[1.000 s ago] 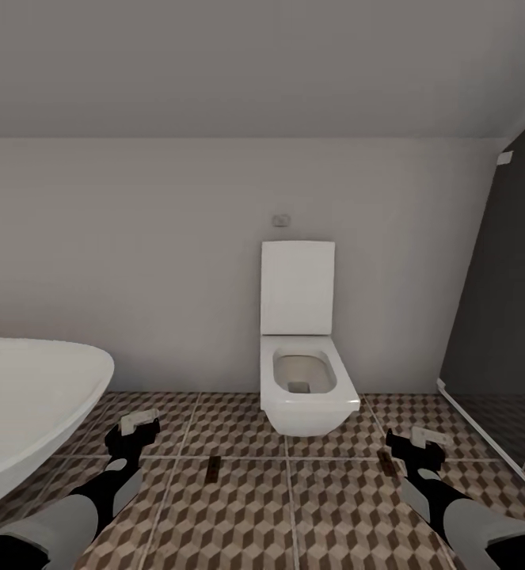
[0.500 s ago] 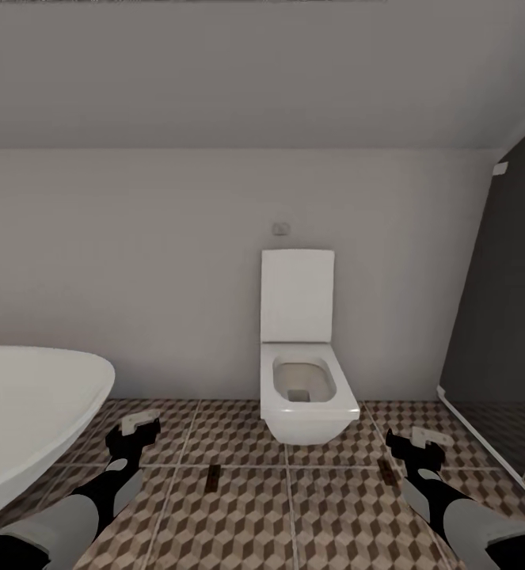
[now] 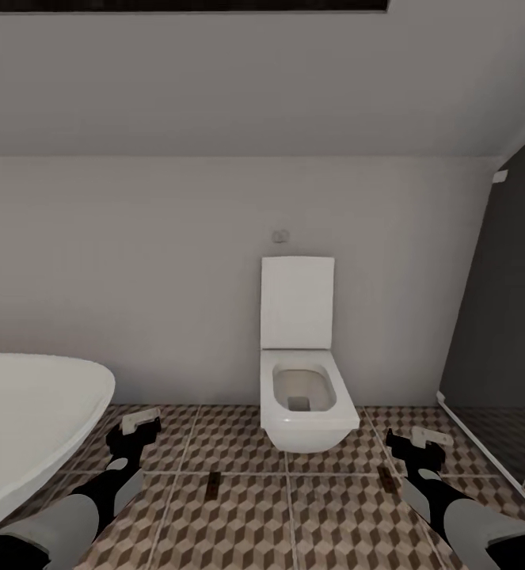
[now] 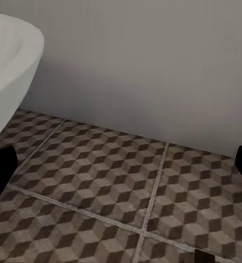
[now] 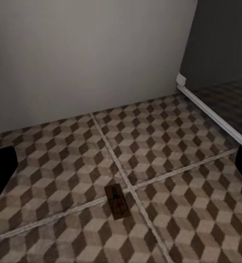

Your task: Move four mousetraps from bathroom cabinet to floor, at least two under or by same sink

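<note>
- The robot faced a plain grey wall; a white toilet with its lid up stood against it, a small round button on the wall above.
- The rounded end of a white bathtub filled the left; a dark glass panel with a white base rail closed off the right.
- The floor was laid in cube-patterned brown and beige tiles with pale grout.
- Two mousetraps lay flat on that floor: one in front of the toilet and a little to its left, on a grout line; the other to the toilet's right, just beside the right pincer; the right wrist view showed this trap by a crossing of grout lines, a reddish mark on a dark brown plate.
- The left pincer hung low above the tiles near the tub, its fingers spread and nothing between them; in its wrist view the dark fingertips sat wide at either edge.
- The right pincer hung likewise over the tiles near the glass panel, spread wide and empty.
</note>
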### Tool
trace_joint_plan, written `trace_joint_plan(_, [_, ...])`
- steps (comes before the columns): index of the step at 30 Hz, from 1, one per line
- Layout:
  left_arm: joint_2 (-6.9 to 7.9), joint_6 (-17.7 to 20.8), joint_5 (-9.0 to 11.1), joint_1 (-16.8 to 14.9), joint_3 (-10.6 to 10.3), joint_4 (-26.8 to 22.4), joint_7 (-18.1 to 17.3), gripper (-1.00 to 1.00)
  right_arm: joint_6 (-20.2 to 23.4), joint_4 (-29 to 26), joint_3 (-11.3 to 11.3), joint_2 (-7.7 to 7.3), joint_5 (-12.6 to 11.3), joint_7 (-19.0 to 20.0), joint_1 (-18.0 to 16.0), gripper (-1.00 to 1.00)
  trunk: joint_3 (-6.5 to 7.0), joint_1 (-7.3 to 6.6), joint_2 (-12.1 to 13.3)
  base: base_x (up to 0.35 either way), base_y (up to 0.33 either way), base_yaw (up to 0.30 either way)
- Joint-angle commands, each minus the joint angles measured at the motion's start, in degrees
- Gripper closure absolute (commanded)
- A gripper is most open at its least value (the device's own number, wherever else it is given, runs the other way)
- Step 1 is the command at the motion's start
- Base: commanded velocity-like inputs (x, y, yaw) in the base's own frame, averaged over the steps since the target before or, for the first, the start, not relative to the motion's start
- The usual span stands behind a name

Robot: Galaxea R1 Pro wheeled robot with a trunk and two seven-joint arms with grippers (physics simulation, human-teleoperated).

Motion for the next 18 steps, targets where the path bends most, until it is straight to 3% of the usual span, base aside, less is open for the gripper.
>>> trace_joint_plan(1, [0.03, -0.09, 0.22, -0.03, -0.48, -0.02, 0.37, -1.0, -0.1, 0.0, 0.48, -0.01, -0.43, -0.19, -0.03, -1.0, 0.12, -0.24, 0.39, 0.0, 0.0, 0.0])
trace_joint_plan(18, [-0.92, 0.03, 0.56, 0.05, -0.49, 0.59, 0.32, -1.0, 0.08, 1.45, 0.53, -0.06, -0.39, 0.16, -0.03, -1.0, 3.17, -3.97, 7.21, 0.0, 0.0, 0.0])
